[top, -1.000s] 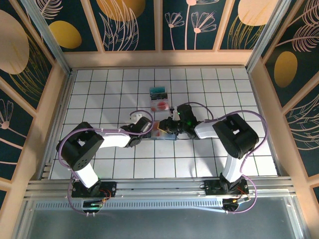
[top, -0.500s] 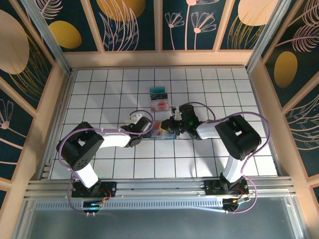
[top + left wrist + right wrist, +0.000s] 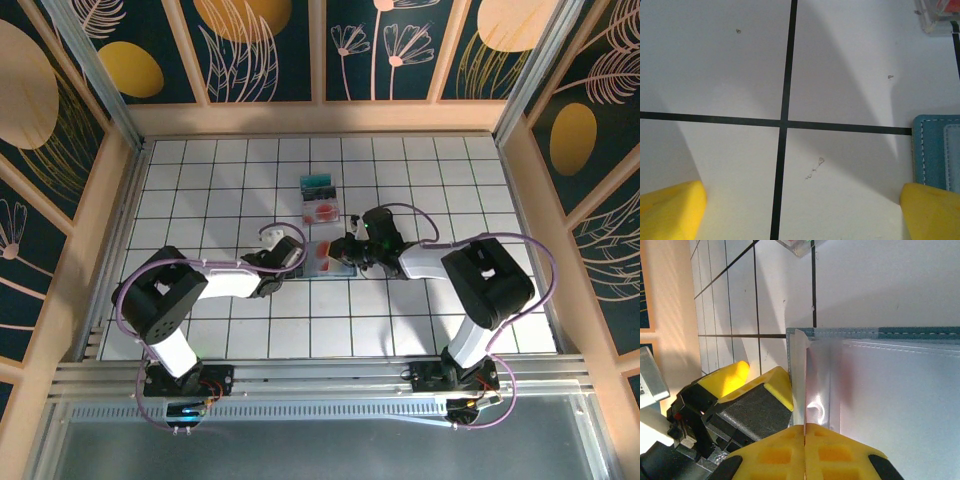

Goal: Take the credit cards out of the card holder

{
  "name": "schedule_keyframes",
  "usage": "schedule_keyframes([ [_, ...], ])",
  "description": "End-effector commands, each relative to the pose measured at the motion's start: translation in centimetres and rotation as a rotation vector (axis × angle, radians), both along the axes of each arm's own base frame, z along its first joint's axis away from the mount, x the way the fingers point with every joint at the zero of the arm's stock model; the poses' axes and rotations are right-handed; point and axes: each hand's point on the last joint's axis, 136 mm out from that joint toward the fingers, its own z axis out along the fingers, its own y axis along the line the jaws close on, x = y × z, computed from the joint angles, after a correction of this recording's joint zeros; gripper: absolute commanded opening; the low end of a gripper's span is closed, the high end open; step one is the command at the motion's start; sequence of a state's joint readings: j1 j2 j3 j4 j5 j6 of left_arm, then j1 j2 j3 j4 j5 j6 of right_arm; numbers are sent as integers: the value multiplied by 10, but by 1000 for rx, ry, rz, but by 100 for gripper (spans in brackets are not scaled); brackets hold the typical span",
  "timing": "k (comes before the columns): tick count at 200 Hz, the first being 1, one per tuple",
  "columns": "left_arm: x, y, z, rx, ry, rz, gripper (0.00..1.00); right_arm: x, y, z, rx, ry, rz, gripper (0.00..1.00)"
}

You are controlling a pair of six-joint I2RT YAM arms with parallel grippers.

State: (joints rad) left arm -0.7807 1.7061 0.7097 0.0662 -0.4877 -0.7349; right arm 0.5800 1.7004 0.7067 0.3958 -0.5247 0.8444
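Pinching a flap of the open card holder
The right pincer is clamped together on a thin glossy flap standing at the holder's edge; sleeve or card, I cannot tell. The left pincer hangs just beside the holder, fingers wide apart over bare worktop. Beyond the holder lie a clear plastic box with something red in it, then the teal card.

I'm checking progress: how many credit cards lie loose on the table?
1. A teal card lies far-centre on the table; a clear plastic box with something red in it sits just nearer, beside it. Others may be hidden inside the card holder.
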Motion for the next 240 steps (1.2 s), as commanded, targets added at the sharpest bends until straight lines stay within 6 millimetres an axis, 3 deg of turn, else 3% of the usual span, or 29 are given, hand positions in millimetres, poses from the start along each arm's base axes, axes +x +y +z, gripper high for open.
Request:
schedule_keyframes([
  [1, -44, 15, -39, 58, 190, -27, 99, 1, 4, 10, 46, -27, 14, 7],
  [29, -46, 14, -41, 61, 198, -22, 99, 3, 2, 6, 45, -11, -7, 0],
  [84, -49, 18, -44, 69, 210, -9, 99, 1, -20, -5, -57, -1, -43, 0],
  [91, -49, 18, -45, 69, 211, -7, 99, 8, -32, -6, -71, -1, -77, 0],
  [188, -49, 16, -37, 58, 206, -9, 99, 7, -59, 7, -197, -62, -104, 0],
  [240, -26, -8, 28, -77, 69, -26, 99, 10, -75, 41, -225, -193, -159, 0],
])
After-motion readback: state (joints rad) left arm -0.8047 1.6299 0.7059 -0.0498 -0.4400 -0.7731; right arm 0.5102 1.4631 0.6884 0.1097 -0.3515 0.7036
